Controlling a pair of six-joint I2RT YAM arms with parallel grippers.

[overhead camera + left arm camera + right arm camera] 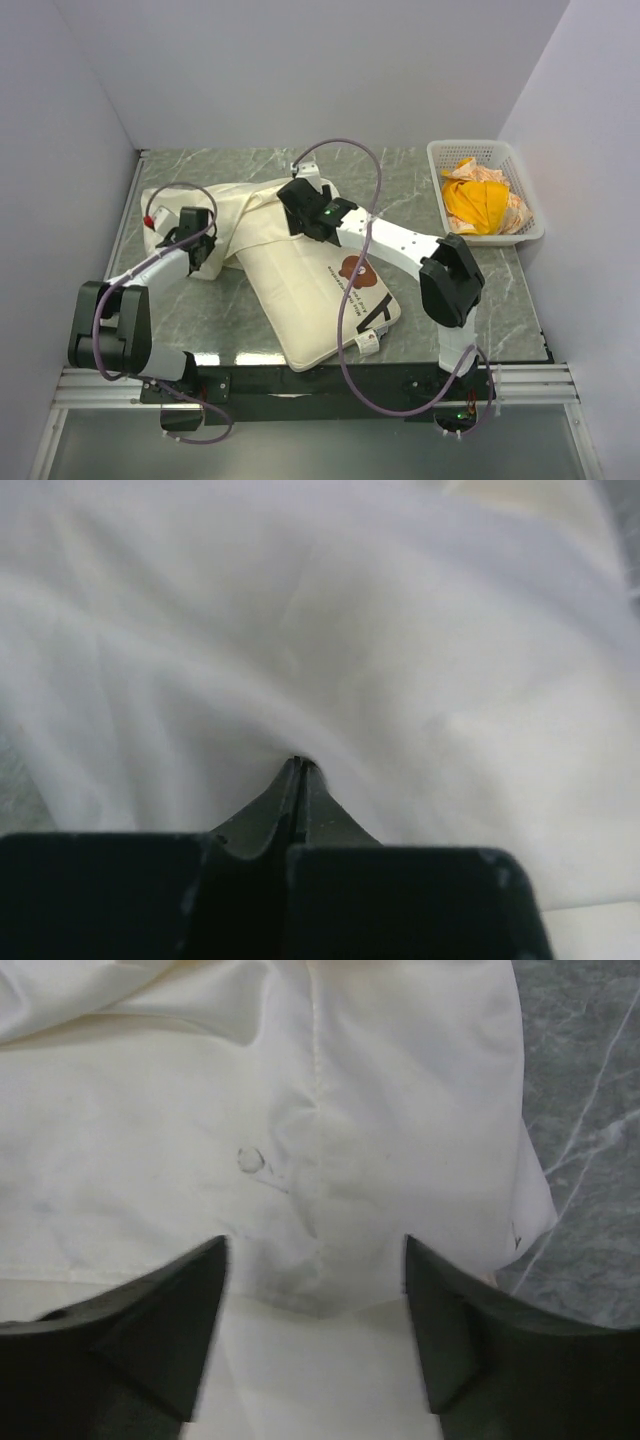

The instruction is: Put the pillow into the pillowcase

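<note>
a green marbled table (220, 165) is seen from above; the pillow (300, 300) is laid slantwise across its middle, its near corner reaching the table's near edge, with a brown bear print (355, 270) on its upper face and small white tags (368, 343) at its near right edge; the pillowcase (245, 215) is spread limp and wrinkled on the far left part of the table, and its right part is draped over the pillow's far end; a white basket (480, 146) is set at the far right, well apart from the pillow, and an orange-yellow cloth (478, 200) is heaped in it; the left gripper (300, 764) is placed at the near left edge of the pillowcase, its jaws pressed fully together, and the thin cloth is puckered into folds that meet at the tips, so a pinch of pillowcase is held; the right gripper (315, 1242) is poised over the far end of the pillow where the pillowcase covers it, its jaws spread wide with a seam of cream cloth seen between them; nothing is gripped by it; bare marble is seen just beside it on the right.
</note>
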